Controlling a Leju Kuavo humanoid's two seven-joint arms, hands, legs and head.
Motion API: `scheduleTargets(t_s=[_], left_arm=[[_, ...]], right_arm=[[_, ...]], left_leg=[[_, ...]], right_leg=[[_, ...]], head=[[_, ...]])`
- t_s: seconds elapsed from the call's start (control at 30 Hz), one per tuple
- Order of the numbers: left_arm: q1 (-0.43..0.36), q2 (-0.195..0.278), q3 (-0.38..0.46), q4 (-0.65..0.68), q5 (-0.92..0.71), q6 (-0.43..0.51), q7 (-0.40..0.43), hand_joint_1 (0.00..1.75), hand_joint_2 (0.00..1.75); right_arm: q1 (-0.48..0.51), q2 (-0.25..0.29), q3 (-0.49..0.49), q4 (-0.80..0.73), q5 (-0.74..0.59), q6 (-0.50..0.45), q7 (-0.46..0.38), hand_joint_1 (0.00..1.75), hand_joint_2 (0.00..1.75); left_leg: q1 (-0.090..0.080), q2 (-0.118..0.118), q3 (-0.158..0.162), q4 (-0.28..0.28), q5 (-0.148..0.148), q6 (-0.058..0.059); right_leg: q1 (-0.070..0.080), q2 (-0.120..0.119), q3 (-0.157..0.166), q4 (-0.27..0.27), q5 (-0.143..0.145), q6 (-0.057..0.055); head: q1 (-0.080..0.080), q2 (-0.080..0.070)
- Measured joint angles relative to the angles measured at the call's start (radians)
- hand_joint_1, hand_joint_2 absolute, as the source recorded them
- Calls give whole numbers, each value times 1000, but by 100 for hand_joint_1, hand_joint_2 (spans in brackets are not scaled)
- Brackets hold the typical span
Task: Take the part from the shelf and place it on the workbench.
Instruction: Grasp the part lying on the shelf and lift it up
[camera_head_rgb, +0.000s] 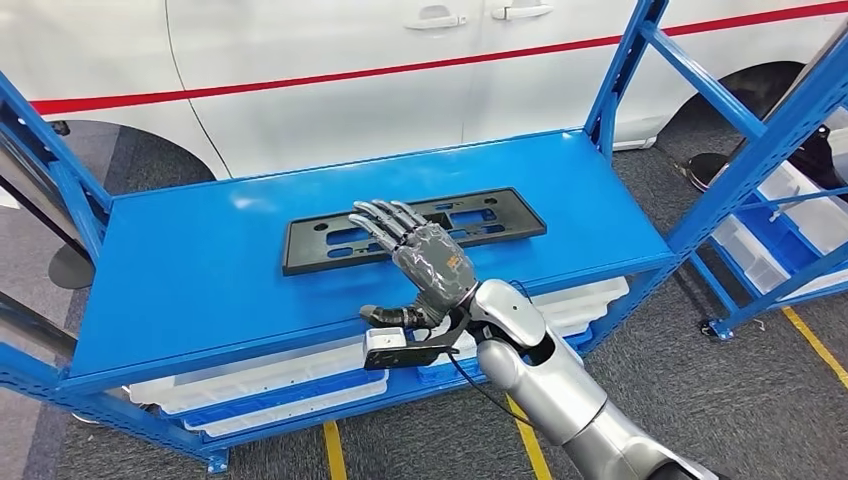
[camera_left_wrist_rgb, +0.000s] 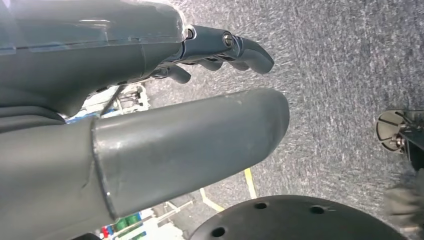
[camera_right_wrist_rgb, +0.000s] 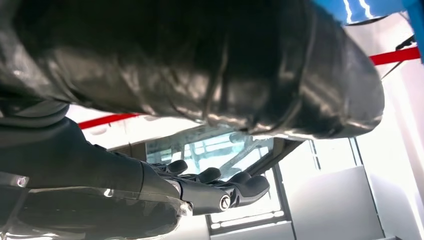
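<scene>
A blue shelf (camera_head_rgb: 200, 270) stands before a white car (camera_head_rgb: 330, 80). The black part (camera_head_rgb: 330, 240) lies at twelve o'clock, unlifted; the right hand (camera_head_rgb: 420, 262), fingers apart, hovers over it. Left hand (camera_left_wrist_rgb: 150, 100) hangs, holding nothing. Grasp and placement remain.

Matt black plastic part (camera_head_rgb: 414, 229), glossy shelf (camera_head_rgb: 200, 270)

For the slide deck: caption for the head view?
Right hand open above the black part on the blue shelf.

My right hand (camera_head_rgb: 425, 262) reaches toward 11 o'clock, fingers spread, holding nothing; my left hand (camera_left_wrist_rgb: 150, 100) hangs empty, fingers apart.
</scene>
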Motion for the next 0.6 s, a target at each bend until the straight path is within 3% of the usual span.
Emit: scheduleTargets(t_s=[0.03,0.1,0.17,0.3,0.6], left_arm=[[0,-1,0,0,1,0,0,0,0],[-1,-4,0,0,3,-1,0,0,0],[-3,-4,0,1,9,-1,-4,0,0],[-4,-2,0,2,26,-2,-12,0,0],[-4,-2,0,3,37,-3,-16,0,0]], right_arm=[[-7,1,1,7,1,0,2,0,87],[-18,5,5,19,2,1,3,0,175],[-25,10,10,30,2,8,3,0,175],[-43,17,28,69,1,26,5,0,175],[-58,22,67,132,9,48,6,0,175]], left_leg=[[-2,-1,7,1,-7,-3],[-2,0,11,0,-16,-11],[-2,1,16,-7,-17,-18],[-6,4,37,-24,-2,-6],[-2,5,48,-40,-18,-15]], right_leg=[[5,-1,24,-64,31,-9],[12,-2,49,-127,43,-18],[13,-1,58,-141,40,-17],[7,2,81,-168,42,-10],[14,0,82,-160,31,-22]], head=[[0,0],[0,0],[1,0],[0,0],[0,0]])
